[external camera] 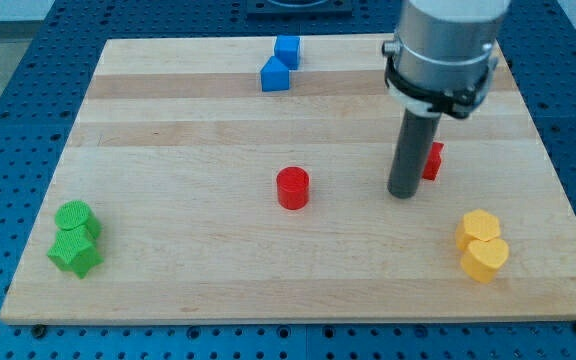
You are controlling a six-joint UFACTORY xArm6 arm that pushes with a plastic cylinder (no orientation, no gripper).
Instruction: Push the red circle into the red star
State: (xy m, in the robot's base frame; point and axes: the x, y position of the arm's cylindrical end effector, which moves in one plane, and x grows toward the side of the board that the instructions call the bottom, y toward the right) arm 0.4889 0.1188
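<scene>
The red circle (292, 187) is a short red cylinder near the middle of the wooden board (218, 110). The red star (432, 160) lies to its right, mostly hidden behind my dark rod, with only its right part showing. My tip (402, 193) rests on the board just left of and below the red star, well to the right of the red circle and apart from it.
Two blue blocks (281, 63) sit together at the view's top middle. A green circle (74, 218) and a green star (76, 252) sit at the bottom left. Two yellow blocks (482, 244) sit at the bottom right.
</scene>
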